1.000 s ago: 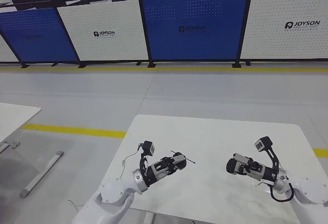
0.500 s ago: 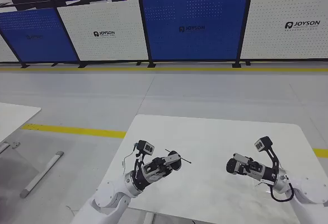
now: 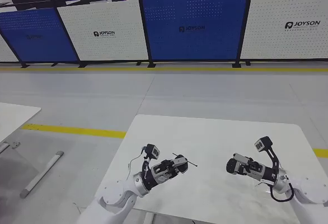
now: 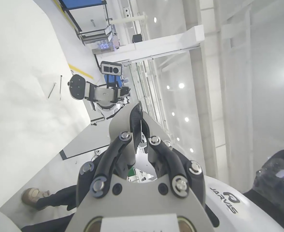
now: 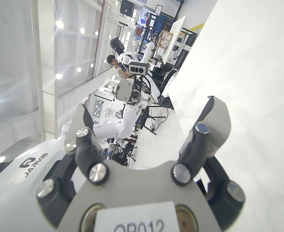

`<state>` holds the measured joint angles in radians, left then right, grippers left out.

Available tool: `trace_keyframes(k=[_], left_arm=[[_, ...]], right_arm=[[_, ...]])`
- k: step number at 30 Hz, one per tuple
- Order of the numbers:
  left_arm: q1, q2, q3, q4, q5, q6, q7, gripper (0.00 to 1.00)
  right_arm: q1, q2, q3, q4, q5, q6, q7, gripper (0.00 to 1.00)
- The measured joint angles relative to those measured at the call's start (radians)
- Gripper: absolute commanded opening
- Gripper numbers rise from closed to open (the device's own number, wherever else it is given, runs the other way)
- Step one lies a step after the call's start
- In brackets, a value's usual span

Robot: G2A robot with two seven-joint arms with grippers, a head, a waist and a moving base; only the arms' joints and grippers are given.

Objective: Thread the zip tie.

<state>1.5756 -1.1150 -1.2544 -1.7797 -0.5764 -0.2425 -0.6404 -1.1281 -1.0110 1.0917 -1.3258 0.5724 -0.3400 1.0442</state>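
Observation:
A thin black zip tie (image 3: 191, 163) is pinched in my left gripper (image 3: 179, 163), which is shut on it well above the white table (image 3: 209, 134), left of centre. In the left wrist view the zip tie (image 4: 140, 121) runs as a narrow strip between the closed fingertips of my left gripper (image 4: 139, 112). My right gripper (image 3: 232, 166) hangs open to the right, facing the left one across a gap. In the right wrist view my right gripper (image 5: 148, 114) has its fingers spread wide with nothing between them.
Two thin dark strips (image 4: 52, 90) lie on the table close to the right gripper (image 4: 77, 90), which shows far off in the left wrist view. Bare tabletop stretches toward the far edge. Blue and white panels (image 3: 192, 28) stand well behind on the floor.
My left arm drew back to the left with the zip tie, then came right again toward the centre. The right arm has stayed still.

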Motion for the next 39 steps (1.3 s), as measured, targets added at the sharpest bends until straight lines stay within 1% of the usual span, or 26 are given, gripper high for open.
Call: trace_keyframes(k=[2, 4, 6, 8, 20, 22, 23, 27, 30, 32, 39], left_arm=[[-0.029, -0.005, 0.034, 0.021, 0.017, 0.031, 0.029, 0.0], [-0.055, -0.01, 0.062, 0.049, 0.035, 0.052, 0.052, 0.0], [-0.082, -0.015, 0.09, 0.08, 0.047, 0.062, 0.062, 0.0], [-0.093, -0.017, 0.102, 0.094, 0.05, 0.064, 0.058, 0.0], [-0.093, -0.017, 0.101, 0.095, 0.05, 0.063, 0.059, 0.0], [-0.096, -0.017, 0.097, 0.097, 0.076, 0.06, 0.1, 0.0], [-0.095, -0.017, 0.095, 0.098, 0.104, 0.052, 0.131, 0.0], [-0.093, -0.018, 0.093, 0.109, 0.168, 0.047, 0.207, 0.0], [-0.097, -0.019, 0.104, 0.12, 0.233, 0.057, 0.252, 0.0], [-0.1, -0.02, 0.116, 0.124, 0.276, 0.064, 0.27, 0.0], [-0.1, -0.021, 0.121, 0.122, 0.277, 0.064, 0.274, 0.0]], right_arm=[[0.0, 0.0, 0.0, 0.0, 0.0, 0.0, 0.0, 1.0], [0.0, 0.0, 0.0, 0.0, 0.0, 0.0, 0.0, 1.0], [0.0, 0.0, 0.0, 0.0, 0.0, 0.0, 0.0, 1.0], [0.0, 0.0, 0.0, 0.0, 0.0, 0.0, 0.0, 1.0], [0.0, 0.0, 0.0, 0.0, 0.0, 0.0, 0.0, 1.0], [0.0, 0.0, 0.0, 0.0, 0.0, 0.0, 0.0, 1.0], [0.0, 0.0, 0.0, 0.0, 0.0, 0.0, 0.0, 1.0], [0.0, 0.0, 0.0, 0.0, 0.0, 0.0, 0.0, 1.0], [0.0, 0.0, 0.0, 0.0, 0.0, 0.0, 0.0, 1.0], [0.0, 0.0, 0.0, 0.0, 0.0, 0.0, 0.0, 1.0], [0.0, 0.0, 0.0, 0.0, 0.0, 0.0, 0.0, 1.0]])
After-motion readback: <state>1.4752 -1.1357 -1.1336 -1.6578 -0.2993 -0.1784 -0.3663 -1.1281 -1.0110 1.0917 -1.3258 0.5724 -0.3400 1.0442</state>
